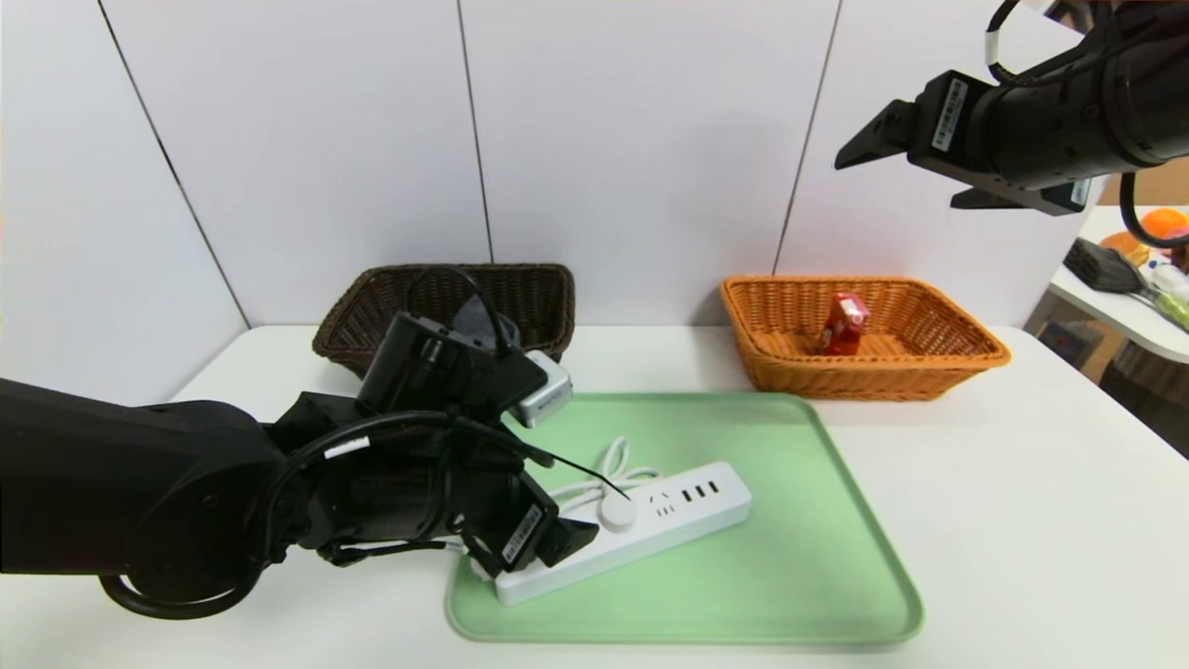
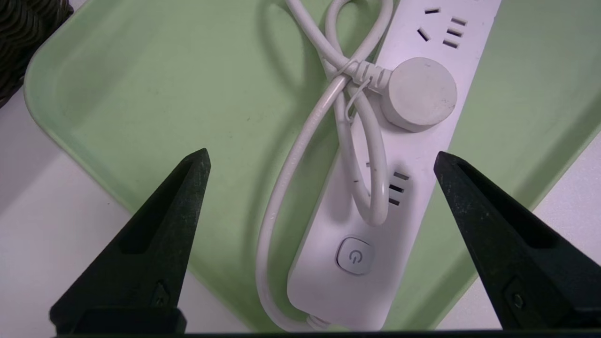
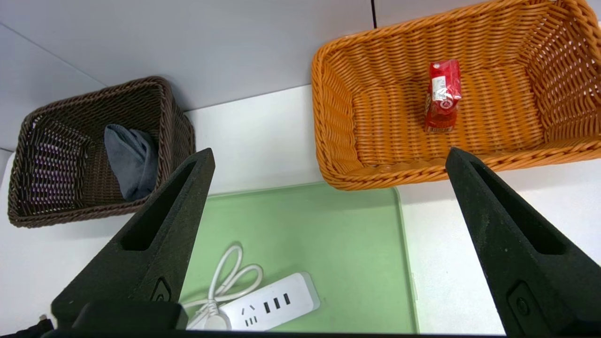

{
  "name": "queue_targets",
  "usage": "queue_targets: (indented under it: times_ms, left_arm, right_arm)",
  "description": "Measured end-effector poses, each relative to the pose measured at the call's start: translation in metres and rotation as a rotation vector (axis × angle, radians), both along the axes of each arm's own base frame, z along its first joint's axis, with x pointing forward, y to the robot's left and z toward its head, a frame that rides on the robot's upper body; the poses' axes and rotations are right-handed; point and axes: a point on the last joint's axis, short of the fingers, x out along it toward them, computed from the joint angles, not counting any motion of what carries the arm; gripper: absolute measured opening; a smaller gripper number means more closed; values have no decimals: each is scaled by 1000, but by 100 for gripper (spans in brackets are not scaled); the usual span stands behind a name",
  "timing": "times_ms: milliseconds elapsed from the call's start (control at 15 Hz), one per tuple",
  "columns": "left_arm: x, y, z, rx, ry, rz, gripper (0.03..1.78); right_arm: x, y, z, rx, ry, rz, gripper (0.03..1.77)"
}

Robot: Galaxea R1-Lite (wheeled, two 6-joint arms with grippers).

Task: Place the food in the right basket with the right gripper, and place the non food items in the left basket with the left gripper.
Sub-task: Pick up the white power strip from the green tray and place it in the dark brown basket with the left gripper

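A white power strip (image 1: 641, 525) with its bundled cord and round plug (image 2: 420, 94) lies on the green tray (image 1: 771, 567). My left gripper (image 2: 321, 159) hovers just above the strip's switch end, open, its fingers apart on either side of the strip and cord. A red snack packet (image 1: 843, 323) leans inside the orange basket (image 1: 929, 367) at the back right. The dark brown basket (image 1: 520, 288) at the back left holds a grey cloth (image 3: 129, 159). High above the orange basket, my right gripper (image 3: 328, 157) hangs open and empty.
White wall panels stand directly behind both baskets. A side table (image 1: 1124, 307) with assorted items stands beyond the table's right edge. The tray's right half (image 3: 328, 244) is bare green surface.
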Motion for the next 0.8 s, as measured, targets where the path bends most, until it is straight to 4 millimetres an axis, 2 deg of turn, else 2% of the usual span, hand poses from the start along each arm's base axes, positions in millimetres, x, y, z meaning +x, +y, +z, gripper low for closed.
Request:
queue_targets:
  times_ms: [800]
  left_arm:
    - [20,-2,-11,23,1,47,169]
  right_arm:
    - [-4,4,-1,22,8,5,169]
